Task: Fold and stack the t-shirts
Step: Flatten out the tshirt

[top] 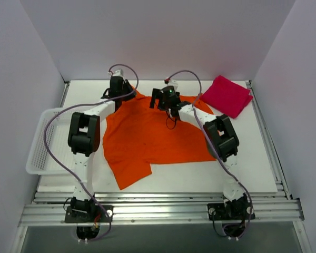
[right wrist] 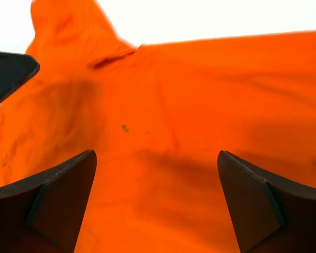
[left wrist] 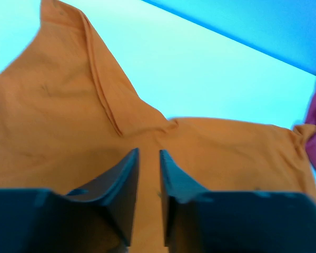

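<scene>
**Orange tee spread on counter, both claws at its far end; red tee folded far R**

Orange tee (top: 147,138) lies opened out mid-counter (top: 200,176). It's mostly flat w/ soft wrinkles, and one sleeve points toward the near-L side. Red tee (top: 226,96) sits folded in a compact pad at the far-R corner of the counter. Its L corner is close to the orange tee's far-R corner; can't tell if they touch.

L claw (left wrist: 148,155): narrow. Jaws stand a thin slit apart, w/ orange cloth showing thru the slit. The claw is low over the tee's far-L part. In the L wrist view a stitched hem ridge (left wrist: 102,89) runs up and left ahead of the claw. A bit of red tee shows at that view's R edge.

R claw (right wrist: 155,155): wide. Jaws are spread far apart, holding nothing, over orange cloth near the far-centre of the tee. Cloth under it is rumpled, w/ a raised fold toward upper L. There's a dark blurred part at the L edge of the R wrist view; can't tell what it is.

White mesh basket (top: 39,153) sits at the L edge of the counter, well apart from the red tee. L arm (top: 84,134) crosses btwn basket & orange tee. R arm (top: 221,138) reaches in over the tee's R side.
</scene>
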`<state>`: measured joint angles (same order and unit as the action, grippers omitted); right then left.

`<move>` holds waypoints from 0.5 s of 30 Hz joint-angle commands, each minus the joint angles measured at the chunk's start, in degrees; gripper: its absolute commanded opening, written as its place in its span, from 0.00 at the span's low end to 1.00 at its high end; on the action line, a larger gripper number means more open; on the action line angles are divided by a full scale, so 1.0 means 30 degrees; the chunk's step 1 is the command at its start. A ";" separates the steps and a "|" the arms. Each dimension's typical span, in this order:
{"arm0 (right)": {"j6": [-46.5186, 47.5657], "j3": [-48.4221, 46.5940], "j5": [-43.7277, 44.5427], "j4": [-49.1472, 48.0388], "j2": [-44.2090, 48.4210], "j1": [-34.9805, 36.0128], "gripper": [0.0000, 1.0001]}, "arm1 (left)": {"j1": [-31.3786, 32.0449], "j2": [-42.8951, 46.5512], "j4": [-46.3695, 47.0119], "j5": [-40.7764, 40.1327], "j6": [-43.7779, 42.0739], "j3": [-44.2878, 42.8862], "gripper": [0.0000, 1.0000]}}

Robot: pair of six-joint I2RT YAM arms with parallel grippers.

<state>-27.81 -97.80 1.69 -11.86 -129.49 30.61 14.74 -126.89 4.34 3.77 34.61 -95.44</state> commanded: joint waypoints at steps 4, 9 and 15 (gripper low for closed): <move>0.0482 0.4992 0.3565 -0.1730 0.3581 -0.0799 0.94 | -0.0168 -0.2847 -0.2939 0.0062 -0.0258 -0.4103 0.48; 0.0365 0.6407 0.3743 -0.2199 0.4491 -0.1092 0.93 | -0.0139 -0.3494 -0.3263 -0.0114 -0.0024 -0.5042 0.49; 0.0189 0.6320 0.3040 -0.2433 0.4287 -0.1151 0.91 | -0.0080 -0.4021 -0.3146 -0.0524 0.0123 -0.5540 0.49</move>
<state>-26.98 -78.00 10.28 -16.69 -119.46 27.05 14.37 -138.63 -5.69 3.29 34.39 -108.49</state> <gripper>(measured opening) 0.914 0.488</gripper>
